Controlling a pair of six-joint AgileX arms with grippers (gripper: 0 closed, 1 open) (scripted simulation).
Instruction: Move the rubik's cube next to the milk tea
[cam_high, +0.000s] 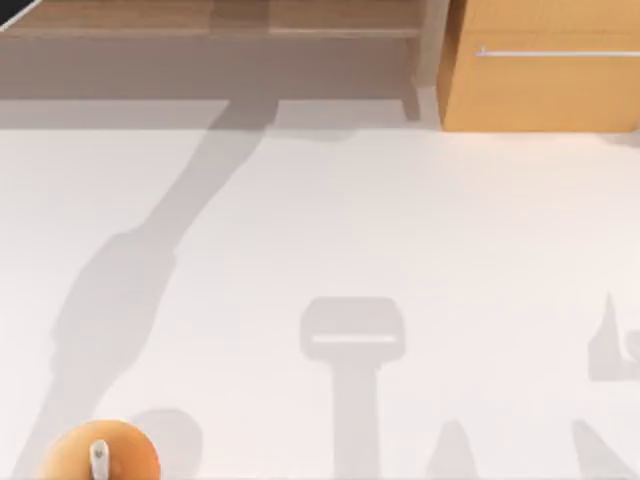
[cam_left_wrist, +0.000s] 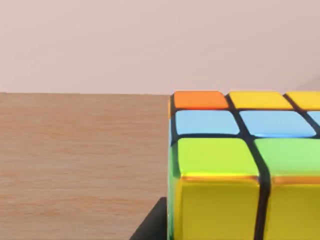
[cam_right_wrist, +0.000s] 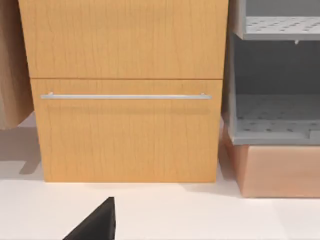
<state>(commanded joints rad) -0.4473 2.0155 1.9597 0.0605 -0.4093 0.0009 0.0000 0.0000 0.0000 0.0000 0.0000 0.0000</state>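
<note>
From the left wrist view, a dark wedge of the left gripper (cam_left_wrist: 151, 223) showed low down, just beside the side face of the rubik's cube (cam_left_wrist: 240, 150). The cube sat very close to that wrist. I could not tell whether the gripper had hold of it or merely rested against it. The left wrist looked to be held roughly level, facing sideways rather than down.

In the right wrist view, a dark, pointed piece of the right gripper (cam_right_wrist: 96, 223) hung over the white surface (cam_right_wrist: 210, 220) with nothing near it. That wrist was also roughly level, pointing along the surface towards its far edge.
</note>
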